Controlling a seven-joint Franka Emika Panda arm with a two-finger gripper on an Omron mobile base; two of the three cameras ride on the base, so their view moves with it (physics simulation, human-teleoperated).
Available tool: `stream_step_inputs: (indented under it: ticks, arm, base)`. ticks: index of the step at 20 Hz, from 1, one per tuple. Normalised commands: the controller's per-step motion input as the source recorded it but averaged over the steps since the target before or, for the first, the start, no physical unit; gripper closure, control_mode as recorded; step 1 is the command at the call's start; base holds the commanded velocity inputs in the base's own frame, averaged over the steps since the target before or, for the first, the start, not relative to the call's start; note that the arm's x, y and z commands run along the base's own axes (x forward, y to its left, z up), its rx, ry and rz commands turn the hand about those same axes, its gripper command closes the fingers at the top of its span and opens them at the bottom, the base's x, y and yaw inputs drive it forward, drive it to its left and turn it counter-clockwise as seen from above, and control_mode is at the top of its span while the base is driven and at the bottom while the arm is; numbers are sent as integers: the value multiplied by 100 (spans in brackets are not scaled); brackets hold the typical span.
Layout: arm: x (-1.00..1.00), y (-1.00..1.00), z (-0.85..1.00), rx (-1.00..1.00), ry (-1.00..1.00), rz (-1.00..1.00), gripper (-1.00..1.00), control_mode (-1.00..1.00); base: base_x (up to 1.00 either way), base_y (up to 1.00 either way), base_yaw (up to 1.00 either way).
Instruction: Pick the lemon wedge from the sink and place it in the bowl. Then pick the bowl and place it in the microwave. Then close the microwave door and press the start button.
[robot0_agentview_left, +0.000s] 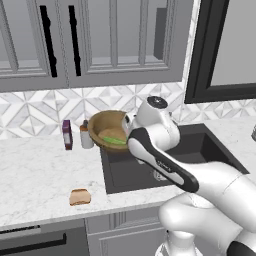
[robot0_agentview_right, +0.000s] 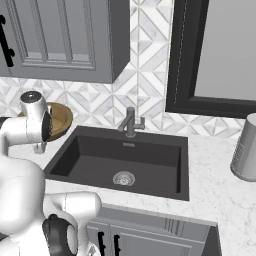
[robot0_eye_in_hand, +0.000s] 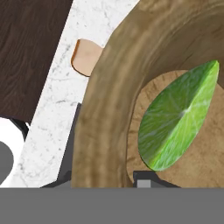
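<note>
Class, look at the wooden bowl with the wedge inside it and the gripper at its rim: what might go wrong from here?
1. The bowl appears tilted, and the lemon wedge lies loose inside, so it may slide out when carried.
2. The gripper seems to hold only the rim, so the wide bowl might slip or swing.
3. The bowl hangs by the sink edge and could drop in.

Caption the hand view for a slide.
Lemon wedge lying inside the bowl, bread slice on the counter beyond.
</note>
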Motion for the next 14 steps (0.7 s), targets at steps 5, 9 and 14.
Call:
stream_step_inputs:
  ticks: [5, 9, 14]
  arm:
    - [0, -62, 36, 3, 2, 0, 100, -100]
    - [0, -49, 42, -6, 0, 0, 100, -100]
    - [0, -40, 61, -1, 0, 0, 100, -100]
  base:
    - [0, 0, 0]
    - [0, 0, 0]
    - [0, 0, 0]
